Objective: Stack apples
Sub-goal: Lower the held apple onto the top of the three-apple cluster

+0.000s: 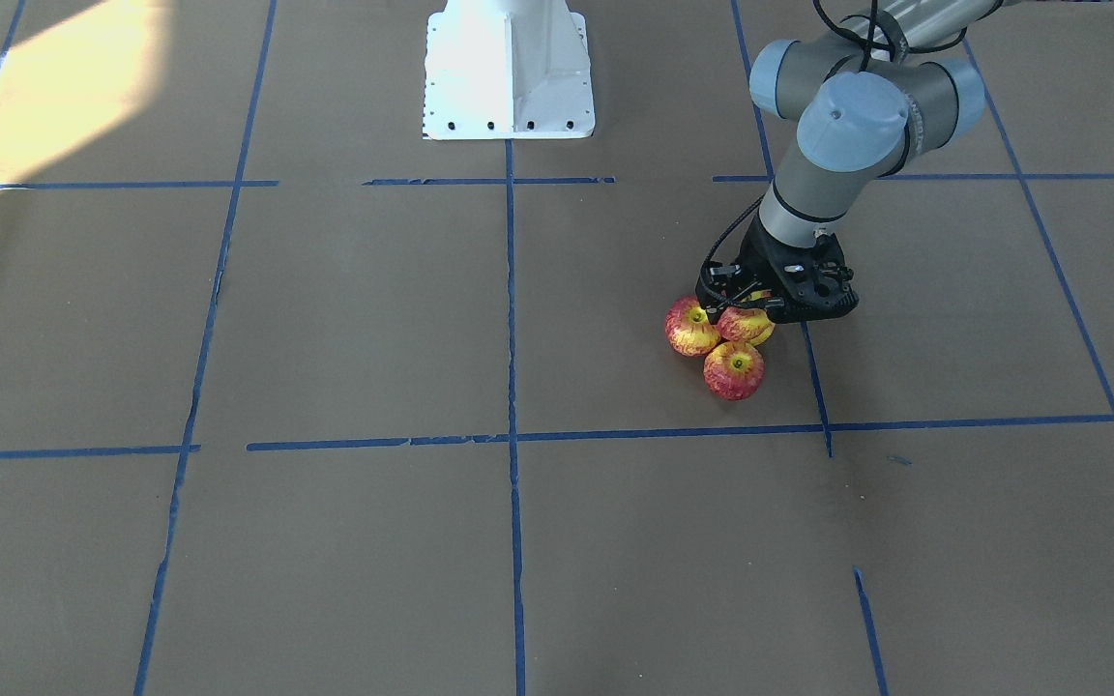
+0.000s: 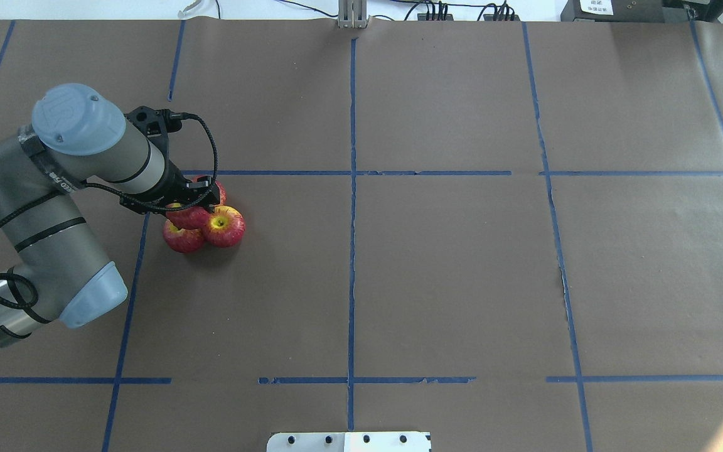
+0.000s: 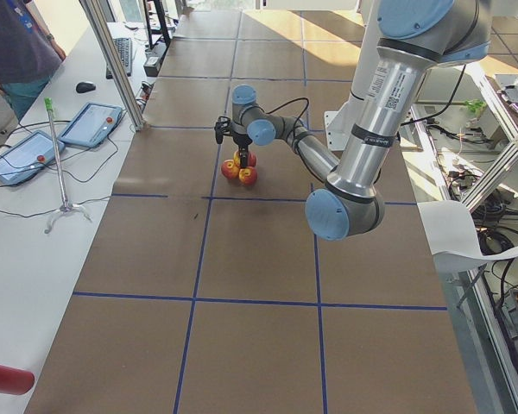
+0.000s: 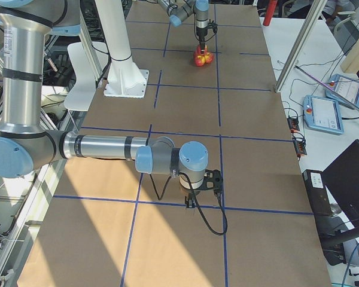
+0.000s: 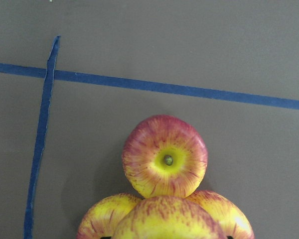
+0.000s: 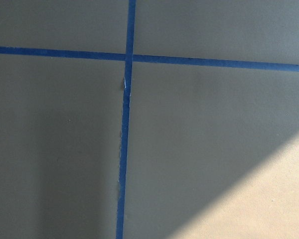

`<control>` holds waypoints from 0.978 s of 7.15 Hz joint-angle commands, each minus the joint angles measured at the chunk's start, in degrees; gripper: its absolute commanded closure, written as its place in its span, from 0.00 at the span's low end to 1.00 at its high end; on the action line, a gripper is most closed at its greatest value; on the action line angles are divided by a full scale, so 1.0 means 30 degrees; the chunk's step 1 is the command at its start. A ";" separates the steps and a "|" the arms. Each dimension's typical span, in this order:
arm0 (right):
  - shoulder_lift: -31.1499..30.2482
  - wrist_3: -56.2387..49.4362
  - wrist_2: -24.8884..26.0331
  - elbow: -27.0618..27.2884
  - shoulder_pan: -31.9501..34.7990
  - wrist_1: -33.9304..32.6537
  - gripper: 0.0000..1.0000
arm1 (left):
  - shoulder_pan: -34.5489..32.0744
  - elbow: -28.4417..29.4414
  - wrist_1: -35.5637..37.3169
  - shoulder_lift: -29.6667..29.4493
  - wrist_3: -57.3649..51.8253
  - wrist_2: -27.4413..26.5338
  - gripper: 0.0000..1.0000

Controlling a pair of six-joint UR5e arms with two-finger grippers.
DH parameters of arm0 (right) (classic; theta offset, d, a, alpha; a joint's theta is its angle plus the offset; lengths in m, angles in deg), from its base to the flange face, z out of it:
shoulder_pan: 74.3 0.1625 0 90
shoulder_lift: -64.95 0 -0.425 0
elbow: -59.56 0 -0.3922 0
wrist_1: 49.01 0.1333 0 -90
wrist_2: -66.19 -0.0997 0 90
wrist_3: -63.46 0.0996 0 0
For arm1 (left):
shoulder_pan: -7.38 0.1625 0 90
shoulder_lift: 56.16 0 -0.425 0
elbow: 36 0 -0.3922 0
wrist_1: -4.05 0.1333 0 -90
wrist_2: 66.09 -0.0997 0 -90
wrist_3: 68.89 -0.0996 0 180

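Observation:
Four red-and-yellow apples are bunched together on the brown paper. Three lie on the table: one (image 1: 734, 370) farthest from the robot, one (image 1: 690, 327) beside it, and one (image 2: 184, 240) nearest the robot. My left gripper (image 1: 746, 311) points straight down over them and is shut on the fourth apple (image 1: 747, 325), which sits on top in the middle of the three. In the left wrist view the held apple (image 5: 164, 221) fills the bottom edge, with one table apple (image 5: 164, 157) beyond it. My right gripper (image 4: 203, 186) hovers low over bare paper far from the apples; I cannot tell whether it is open.
The table (image 1: 325, 319) is brown paper marked into squares by blue tape lines. The robot's white base (image 1: 509, 68) stands at the robot's edge. A tape line (image 1: 816, 387) runs close to the apples. An operator's bench with tablets (image 3: 86, 125) borders the far side.

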 commanded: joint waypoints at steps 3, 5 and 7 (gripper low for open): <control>0.0000 -0.0007 0.0000 0.0000 0.0000 0.0000 0.00 | 0.0001 0.0011 -0.0039 -0.0009 -0.0085 -0.0002 0.43; 0.0000 -0.0007 0.0000 0.0000 0.0000 0.0000 0.00 | 0.0001 0.0011 -0.0039 -0.0038 -0.0085 -0.0002 0.30; 0.0000 -0.0007 0.0000 0.0000 0.0000 0.0000 0.00 | 0.0001 -0.0019 -0.0010 -0.0038 -0.0085 -0.0002 0.25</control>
